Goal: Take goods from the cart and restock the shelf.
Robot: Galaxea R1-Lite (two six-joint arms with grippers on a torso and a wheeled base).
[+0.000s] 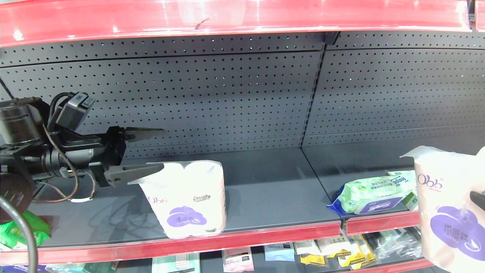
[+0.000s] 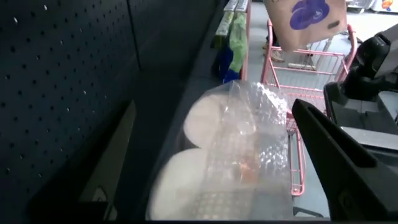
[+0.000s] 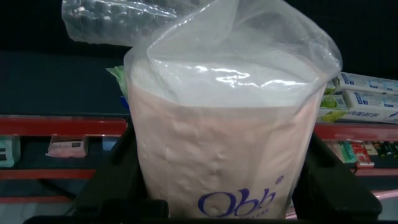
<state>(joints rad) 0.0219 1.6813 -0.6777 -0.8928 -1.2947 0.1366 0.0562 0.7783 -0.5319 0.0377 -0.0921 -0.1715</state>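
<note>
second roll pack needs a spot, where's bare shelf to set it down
Widest bare shelf for the held roll pack lies between the standing roll pack and the wet wipes. Crowded at the left: left end effector, green packet.

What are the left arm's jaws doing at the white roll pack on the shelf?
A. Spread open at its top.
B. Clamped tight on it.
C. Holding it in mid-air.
A: the jaws stand wide apart and the roll pack rests upright on the shelf.

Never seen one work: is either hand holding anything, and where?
The right hand holds a roll pack by its two sides. The left hand is open, holding nothing, at a second pack standing on the shelf.
</note>
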